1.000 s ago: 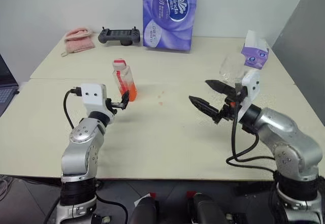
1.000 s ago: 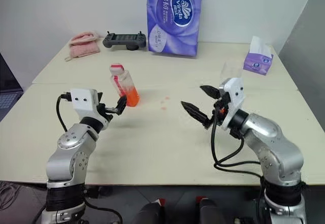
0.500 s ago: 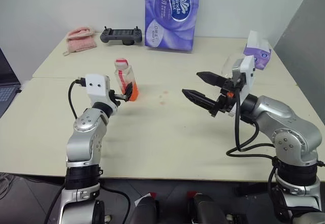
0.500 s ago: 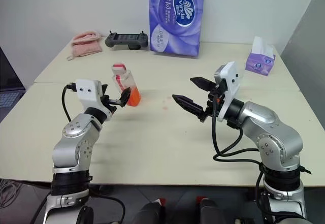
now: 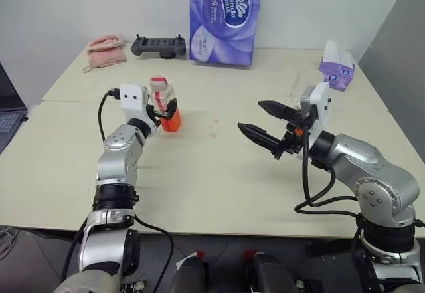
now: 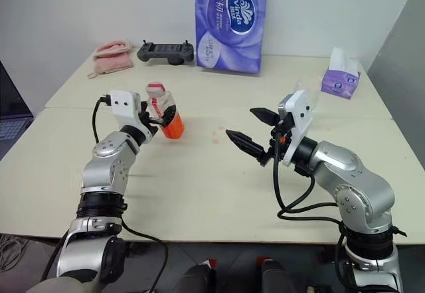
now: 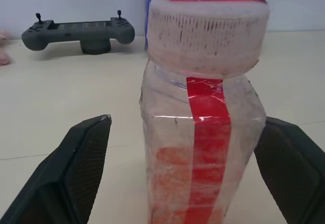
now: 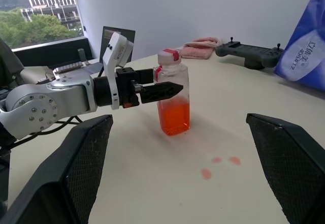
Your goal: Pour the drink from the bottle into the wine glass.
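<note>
Pale desk [image 5: 199,193]: bottle [image 5: 163,103] stands upright toward its left edge, between the left tool's [image 7: 183,173] wide-open fingers, apparently untouched. Right tool [image 5: 265,123] open, empty, well apart. Left arm nearer.

Clear bottle [image 5: 164,103] with pinkish-red cap, a red strip down its side, orange-red drink [image 5: 170,120] low inside. Cream table [image 5: 199,187], faint red spots [image 5: 213,127] mid-surface. Purple-and-white pack [image 5: 224,17], dark grey controller [image 5: 157,45], pink cloth [image 5: 104,51] along the far edge.
</note>
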Action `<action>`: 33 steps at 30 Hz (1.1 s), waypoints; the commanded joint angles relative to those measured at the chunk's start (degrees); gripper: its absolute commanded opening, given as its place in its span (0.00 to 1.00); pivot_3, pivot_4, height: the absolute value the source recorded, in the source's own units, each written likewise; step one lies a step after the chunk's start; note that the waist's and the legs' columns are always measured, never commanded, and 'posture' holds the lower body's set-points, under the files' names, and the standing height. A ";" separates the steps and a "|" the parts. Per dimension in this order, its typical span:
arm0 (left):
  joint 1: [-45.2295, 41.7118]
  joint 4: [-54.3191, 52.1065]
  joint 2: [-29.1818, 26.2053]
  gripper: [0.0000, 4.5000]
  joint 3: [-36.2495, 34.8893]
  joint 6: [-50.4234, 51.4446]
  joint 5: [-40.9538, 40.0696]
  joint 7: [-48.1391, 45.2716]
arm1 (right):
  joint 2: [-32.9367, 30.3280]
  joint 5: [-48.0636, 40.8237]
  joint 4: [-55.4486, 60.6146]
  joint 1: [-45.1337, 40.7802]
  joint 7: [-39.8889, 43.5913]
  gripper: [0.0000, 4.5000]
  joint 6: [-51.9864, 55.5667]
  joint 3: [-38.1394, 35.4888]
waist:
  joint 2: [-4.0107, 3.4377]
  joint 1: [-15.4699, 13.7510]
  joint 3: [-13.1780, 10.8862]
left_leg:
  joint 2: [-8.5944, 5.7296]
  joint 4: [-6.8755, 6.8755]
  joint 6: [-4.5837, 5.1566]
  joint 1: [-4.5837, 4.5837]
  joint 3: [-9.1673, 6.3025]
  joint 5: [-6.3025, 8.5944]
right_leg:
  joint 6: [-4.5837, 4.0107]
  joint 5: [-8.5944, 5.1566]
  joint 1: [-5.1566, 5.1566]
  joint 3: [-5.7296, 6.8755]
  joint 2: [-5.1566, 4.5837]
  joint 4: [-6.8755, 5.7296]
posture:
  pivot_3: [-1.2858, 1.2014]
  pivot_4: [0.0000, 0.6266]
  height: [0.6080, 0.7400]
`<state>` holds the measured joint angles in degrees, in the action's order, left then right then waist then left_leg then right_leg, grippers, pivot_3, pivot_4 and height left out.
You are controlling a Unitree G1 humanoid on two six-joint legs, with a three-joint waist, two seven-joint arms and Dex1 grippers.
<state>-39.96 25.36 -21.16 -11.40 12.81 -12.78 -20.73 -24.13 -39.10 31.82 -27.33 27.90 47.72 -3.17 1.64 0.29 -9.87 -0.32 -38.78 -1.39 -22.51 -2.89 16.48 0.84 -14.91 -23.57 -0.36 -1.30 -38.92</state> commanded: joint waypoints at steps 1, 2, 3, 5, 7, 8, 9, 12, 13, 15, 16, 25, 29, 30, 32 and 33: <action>-3.74 3.01 -0.32 0.99 0.59 -4.10 0.49 -1.85 | -0.25 -0.39 2.74 0.08 -1.06 1.00 -1.25 -0.78 | 0.00 -0.01 0.00 | 0.00 0.00 0.00 -0.01 0.00 0.00 | 0.00 0.00 0.00 0.00 0.00 0.00 | 0.52 0.24 1.00; -4.30 4.00 -0.32 0.99 0.58 -4.67 0.58 -2.11 | -0.28 -0.42 2.81 0.12 -1.25 1.00 -1.25 -0.81 | 0.00 0.00 0.00 | -0.01 0.00 0.00 -0.01 0.00 0.00 | 0.00 0.00 0.00 -0.01 0.00 0.00 | 0.52 0.24 1.00; -4.75 4.83 -0.30 0.99 0.55 -5.29 0.64 -2.34 | -0.33 -0.48 2.85 0.17 -1.38 1.00 -1.25 -0.88 | 0.00 0.00 0.00 | -0.01 0.00 0.00 -0.01 0.00 0.00 | 0.00 0.00 0.00 0.00 0.00 0.00 | 0.52 0.24 1.00; -5.53 6.16 -0.35 0.99 0.46 -6.43 0.48 -2.91 | -0.34 -0.53 2.86 0.23 -1.63 1.00 -1.28 -1.01 | 0.00 0.01 0.00 | -0.01 0.00 0.00 -0.01 0.00 0.00 | 0.00 0.00 0.00 -0.01 -0.01 0.00 | 0.52 0.24 1.00; -6.04 7.17 -0.48 0.99 0.33 -7.03 0.30 -3.39 | -0.26 -0.66 2.89 0.29 -1.92 1.00 -1.29 -1.09 | 0.00 0.02 0.00 | -0.01 0.00 0.00 -0.01 0.00 0.00 | 0.00 0.00 0.00 0.00 0.00 0.00 | 0.52 0.24 1.00; -6.19 7.58 -0.59 0.99 0.23 -7.18 0.23 -3.56 | -0.21 -0.78 2.90 0.33 -2.10 1.00 -1.31 -1.15 | 0.00 0.02 0.00 | 0.00 0.00 0.00 -0.01 0.00 0.00 | 0.00 0.00 0.00 0.00 0.00 0.00 | 0.52 0.24 1.00; -6.30 7.94 -0.69 0.99 0.15 -7.36 0.21 -3.65 | -0.21 -0.87 2.91 0.36 -2.24 1.00 -1.33 -1.18 | 0.00 0.03 0.00 | 0.00 0.00 0.00 -0.01 0.00 0.00 | 0.00 0.00 0.00 0.00 0.00 0.00 | 0.52 0.24 1.00; -6.45 8.58 -0.93 0.91 -0.16 -7.74 0.14 -3.77 | -0.17 -1.10 2.75 0.21 -2.58 1.00 -1.42 -1.33 | 0.00 0.03 0.00 | -0.01 0.00 0.00 -0.02 0.00 0.00 | 0.00 0.00 0.00 -0.01 0.00 0.00 | 0.52 0.24 1.00; -6.44 8.64 -0.97 0.88 -0.37 -7.67 0.00 -3.75 | -0.11 -1.18 2.59 0.05 -2.73 1.00 -1.42 -1.46 | 0.00 0.03 0.00 | -0.01 0.00 0.00 -0.02 0.00 0.00 | 0.00 0.00 0.00 0.00 0.00 0.00 | 0.52 0.24 1.00; -6.28 8.63 -0.93 0.72 -0.85 -6.96 -0.39 -3.40 | -0.13 -1.27 2.34 -0.20 -2.83 1.00 -1.46 -1.58 | 0.00 0.03 0.00 | 0.00 0.00 0.00 -0.01 -0.01 0.00 | 0.00 0.00 0.00 0.01 0.00 0.00 | 0.52 0.24 1.00; -6.17 8.60 -0.91 0.66 -0.96 -6.85 -0.42 -3.32 | -0.17 -1.27 2.17 -0.31 -2.86 1.00 -1.53 -1.63 | 0.00 0.03 0.00 | 0.00 0.00 0.00 -0.02 -0.01 0.00 | 0.00 0.00 0.00 0.00 0.00 0.00 | 0.52 0.24 1.00; -4.32 3.70 -0.60 0.41 0.59 -2.90 -0.09 -3.52 | -0.02 0.46 0.83 -2.33 -5.21 1.00 -0.81 -0.74 | 0.00 0.06 0.00 | -0.01 0.00 0.00 -0.02 -0.01 0.00 | 0.00 0.00 0.00 0.00 0.00 0.00 | 0.52 0.24 1.00; -5.38 -5.48 -1.63 0.41 4.41 3.42 -2.04 -10.35 | 1.94 0.81 -1.73 -9.00 -9.41 1.00 1.80 0.11 | -0.01 0.16 -0.03 | -0.01 -0.01 -0.01 -0.06 -0.01 0.00 | 0.00 0.00 -0.06 -0.01 0.00 -0.02 | 0.52 0.24 1.00; -5.60 -8.73 -2.13 0.41 5.97 5.52 -3.20 -13.62 | 2.64 0.96 -2.46 -10.94 -9.95 1.00 2.17 0.81 | -0.01 0.16 -0.05 | -0.01 -0.02 -0.01 -0.11 -0.01 -0.01 | -0.01 0.00 -0.11 -0.01 0.00 -0.06 | 0.52 0.24 1.00; -5.45 -14.81 -2.73 0.41 8.33 9.03 -6.26 -19.70 | 4.05 1.74 -3.89 -13.80 -10.84 1.00 2.56 2.47 | -0.02 0.15 -0.05 | -0.02 -0.06 -0.07 -0.31 -0.04 -0.04 | -0.01 0.01 -0.28 0.01 0.00 -0.07 | 0.52 0.24 1.00; -5.16 -17.67 -2.84 0.41 9.08 11.06 -8.27 -22.28 | 4.94 1.88 -4.54 -14.84 -11.14 1.00 2.55 3.02 | -0.02 0.17 -0.04 | -0.01 -0.06 -0.19 -0.37 -0.02 -0.11 | -0.01 0.01 -0.37 -0.01 0.00 -0.06 | 0.52 0.24 1.00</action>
<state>-43.53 14.85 -23.17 -3.45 21.80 -17.30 -38.24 -19.89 -37.62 27.14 -40.97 17.51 50.40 -0.69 1.62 0.46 -9.91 -0.33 -38.82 -1.62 -22.93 -2.87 16.35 0.83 -14.90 -23.99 -0.42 -1.31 -38.98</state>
